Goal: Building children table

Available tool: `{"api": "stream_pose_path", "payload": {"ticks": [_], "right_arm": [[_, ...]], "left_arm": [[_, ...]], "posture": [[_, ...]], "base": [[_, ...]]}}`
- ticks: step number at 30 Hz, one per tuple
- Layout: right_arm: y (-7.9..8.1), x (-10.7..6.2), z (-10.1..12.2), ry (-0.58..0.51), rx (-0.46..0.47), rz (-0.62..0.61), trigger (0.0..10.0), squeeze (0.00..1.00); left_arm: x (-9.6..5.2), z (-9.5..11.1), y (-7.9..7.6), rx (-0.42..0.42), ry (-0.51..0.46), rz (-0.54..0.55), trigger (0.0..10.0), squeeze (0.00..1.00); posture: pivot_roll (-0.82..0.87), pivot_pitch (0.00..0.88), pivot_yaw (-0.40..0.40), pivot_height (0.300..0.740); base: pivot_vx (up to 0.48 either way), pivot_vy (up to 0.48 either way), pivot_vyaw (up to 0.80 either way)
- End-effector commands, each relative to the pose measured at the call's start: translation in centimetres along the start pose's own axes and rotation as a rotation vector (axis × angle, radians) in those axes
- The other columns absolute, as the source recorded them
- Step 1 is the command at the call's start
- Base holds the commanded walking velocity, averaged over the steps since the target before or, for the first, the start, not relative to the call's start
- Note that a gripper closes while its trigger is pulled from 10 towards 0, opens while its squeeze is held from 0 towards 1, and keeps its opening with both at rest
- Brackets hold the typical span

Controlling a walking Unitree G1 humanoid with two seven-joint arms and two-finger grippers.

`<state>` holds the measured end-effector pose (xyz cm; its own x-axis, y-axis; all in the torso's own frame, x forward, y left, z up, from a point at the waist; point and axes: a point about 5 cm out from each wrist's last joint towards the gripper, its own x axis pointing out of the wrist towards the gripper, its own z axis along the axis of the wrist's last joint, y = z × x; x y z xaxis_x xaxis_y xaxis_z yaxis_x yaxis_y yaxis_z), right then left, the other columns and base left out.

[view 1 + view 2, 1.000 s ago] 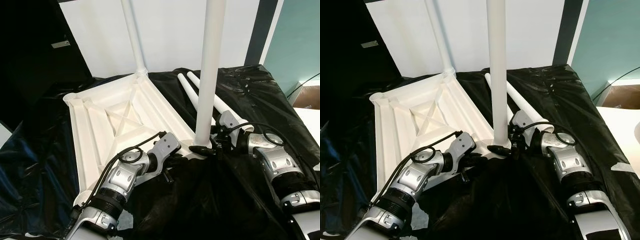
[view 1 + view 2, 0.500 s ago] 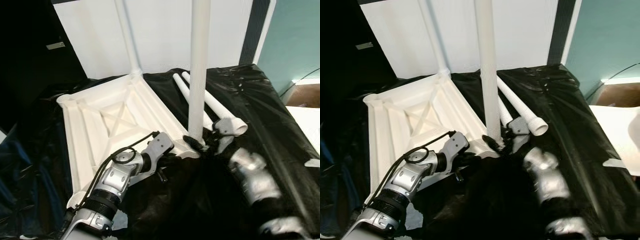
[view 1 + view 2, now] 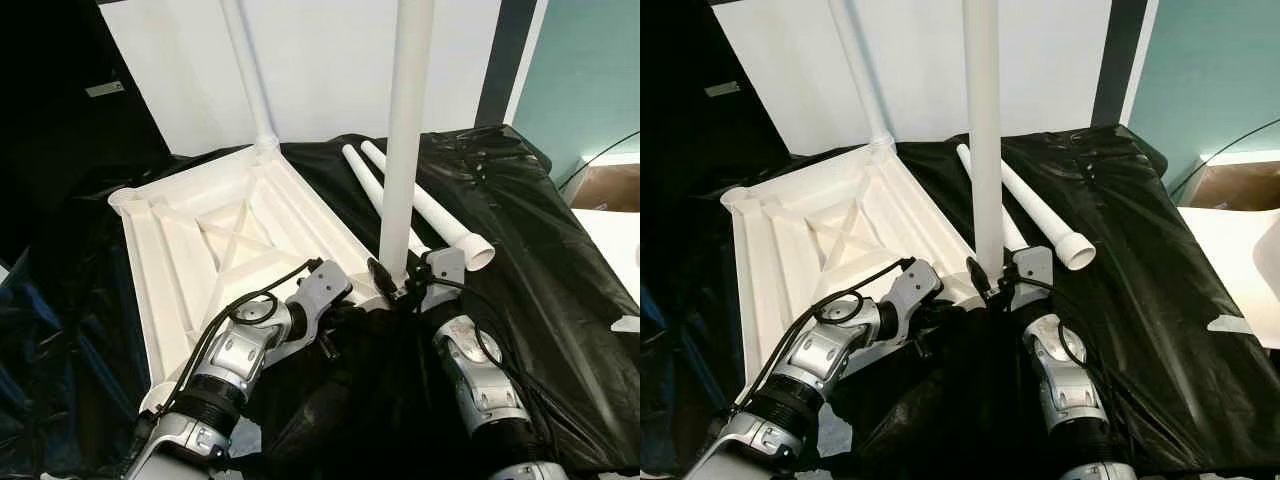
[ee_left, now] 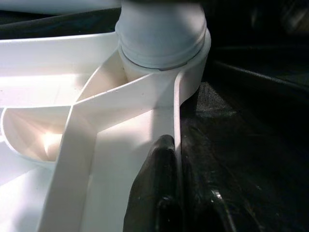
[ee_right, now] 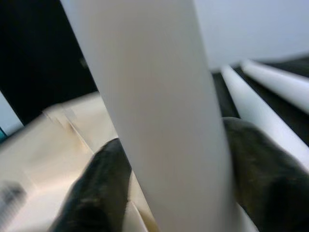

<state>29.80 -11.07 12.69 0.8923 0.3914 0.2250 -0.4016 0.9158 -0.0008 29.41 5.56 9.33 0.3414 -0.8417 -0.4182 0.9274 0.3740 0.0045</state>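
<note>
I see the upturned white tabletop (image 3: 220, 240) lying left on black sheeting (image 3: 520, 230). My left gripper (image 4: 166, 193) pinches its near rim by the corner socket. My right gripper (image 3: 392, 285) clasps the upright leg (image 3: 405, 130) at its base; its top is cut off. Two spare legs (image 3: 420, 200) lie far right.

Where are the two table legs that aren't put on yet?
The two loose white legs lie side by side on the black plastic sheet, beyond the right gripper and just right of the upside-down tabletop.
</note>
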Motion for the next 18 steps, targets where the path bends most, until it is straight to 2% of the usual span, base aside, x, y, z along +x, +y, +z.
{"api": "stream_pose_path", "payload": {"ticks": [1, 4, 6, 7, 8, 9, 15, 16, 17, 18], "right_arm": [[1.0, 0.2, 0.0, 0.015, 0.005, 0.073, 10.0, 0.0], [1.0, -0.1, -0.1, 0.021, 0.002, 0.09, 10.0, 0.0], [0.8, -0.8, -0.2, 0.028, 0.007, 0.105, 10.0, 0.0], [0.8, -0.8, -0.2, 0.028, 0.007, 0.105, 10.0, 0.0], [0.6, -1.1, -0.3, 0.034, 0.012, 0.106, 10.0, 0.0], [0.4, -1.5, -0.5, 0.047, 0.018, 0.11, 10.0, 0.0], [0.2, -2.6, -0.9, 0.094, 0.033, 0.129, 10.0, 0.0], [0.2, -3.2, -1.2, 0.142, 0.049, 0.166, 10.0, 0.0], [0.2, -3.2, -1.2, 0.142, 0.049, 0.166, 10.0, 0.0], [0.3, -3.9, -1.5, 0.196, 0.068, 0.208, 10.0, 0.0]], "left_arm": [[0.7, -4.3, -1.7, -0.136, 0.093, -0.024, 10.0, 0.0], [0.7, -4.3, -1.6, -0.131, 0.081, -0.009, 10.0, 0.0], [0.3, -2.5, -0.5, -0.165, -0.104, 0.057, 10.0, 0.0], [0.3, -2.5, -0.5, -0.165, -0.104, 0.057, 10.0, 0.0], [-0.1, -1.7, -0.1, -0.167, -0.185, 0.082, 10.0, 0.25], [-0.5, -1.3, 0.2, -0.179, -0.246, 0.105, 10.0, 1.0], [-1.2, -1.2, 0.5, -0.18, -0.29, 0.153, 10.0, 1.0], [-1.4, -1.2, 0.6, -0.178, -0.293, 0.167, 10.0, 0.0], [-1.4, -1.2, 0.6, -0.178, -0.293, 0.167, 10.0, 0.0], [-1.8, -1.1, 0.6, -0.176, -0.303, 0.179, 10.0, 0.0]], "posture": [[-0.01, 0.0, 0.074, 0.74], [-0.01, 0.0, 0.074, 0.74], [-0.02, 0.0, 0.07, 0.74], [-0.02, 0.0, 0.07, 0.74], [-0.02, 0.0, 0.07, 0.74], [-0.02, 0.0, 0.07, 0.74], [-0.02, 0.0, 0.072, 0.74], [-0.02, 0.0, 0.074, 0.74], [-0.02, 0.0, 0.074, 0.74], [-0.02, 0.0, 0.078, 0.74]], "base": [[0.0, 0.0, 0.0], [0.0, 0.0, 0.0], [0.0, 0.0, 0.0], [0.0, 0.0, 0.0], [0.0, 0.0, 0.0], [0.0, 0.0, 0.0], [0.0, 0.0, 0.0], [0.0, 0.0, 0.0], [0.0, 0.0, 0.0], [0.0, 0.0, 0.0]]}}
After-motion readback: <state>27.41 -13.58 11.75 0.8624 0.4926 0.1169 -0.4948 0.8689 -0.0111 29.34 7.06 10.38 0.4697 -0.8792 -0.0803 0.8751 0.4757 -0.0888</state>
